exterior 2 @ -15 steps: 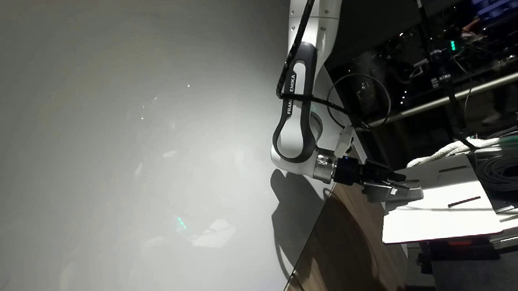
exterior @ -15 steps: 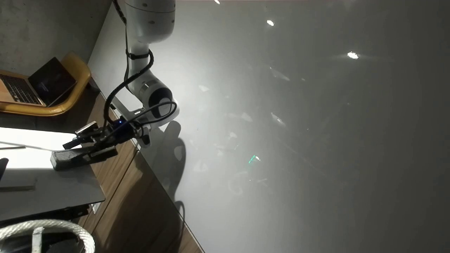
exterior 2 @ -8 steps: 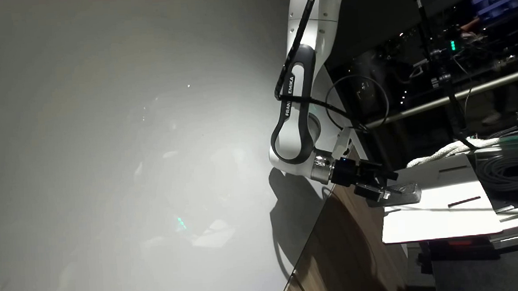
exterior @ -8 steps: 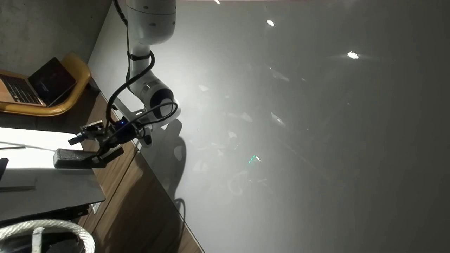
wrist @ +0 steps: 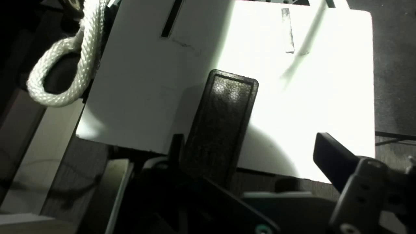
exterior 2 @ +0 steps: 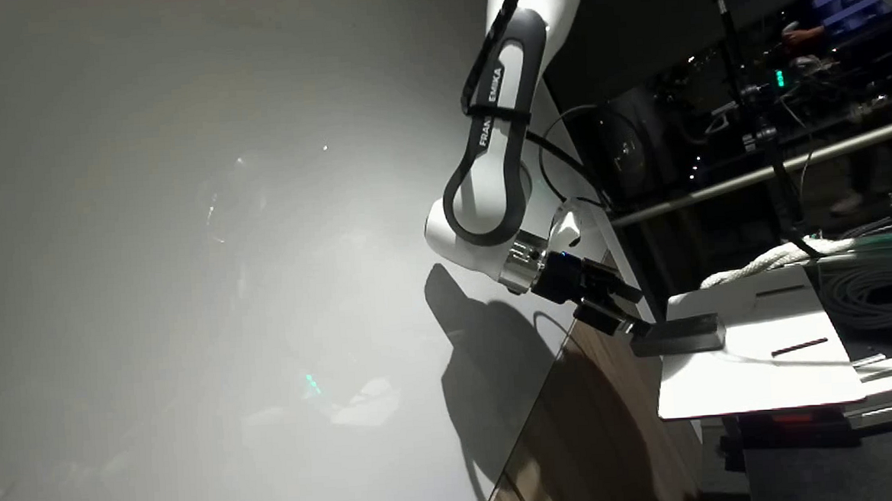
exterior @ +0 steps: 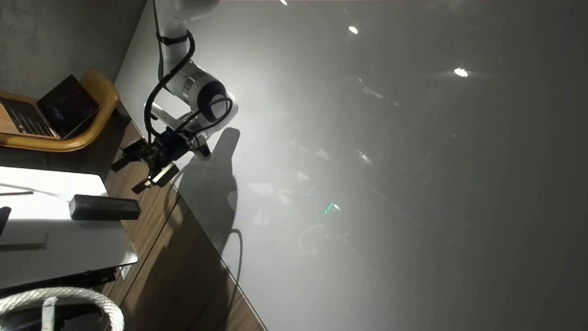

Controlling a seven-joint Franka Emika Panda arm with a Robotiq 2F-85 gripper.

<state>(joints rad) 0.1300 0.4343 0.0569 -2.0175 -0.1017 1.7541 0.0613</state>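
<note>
A dark oblong block point(exterior: 105, 208) lies at the edge of a white panel point(exterior 2: 766, 379), one end jutting past it over the wood-grained strip. My black gripper point(exterior: 128, 176) stands open in an exterior view, drawn back from the block with a gap between them. In the wrist view the block point(wrist: 224, 110) runs up the panel from beside the left finger point(wrist: 177, 143), while the right finger point(wrist: 334, 159) stands far off over bright panel. Nothing is held. The block's near end is partly hidden behind the gripper there.
A large glossy grey surface point(exterior: 367, 184) spreads beside the arm, edged by the wood-grained strip point(exterior: 156, 207). A laptop point(exterior: 64, 110) rests on a yellow chair. White rope point(wrist: 61, 94) loops near the panel, and coiled cable point(exterior 2: 876, 300) lies past it. The panel has narrow slots.
The fingers have spread and let go of the block, which has settled level on the panel. The arm has since pulled up and back from it.
</note>
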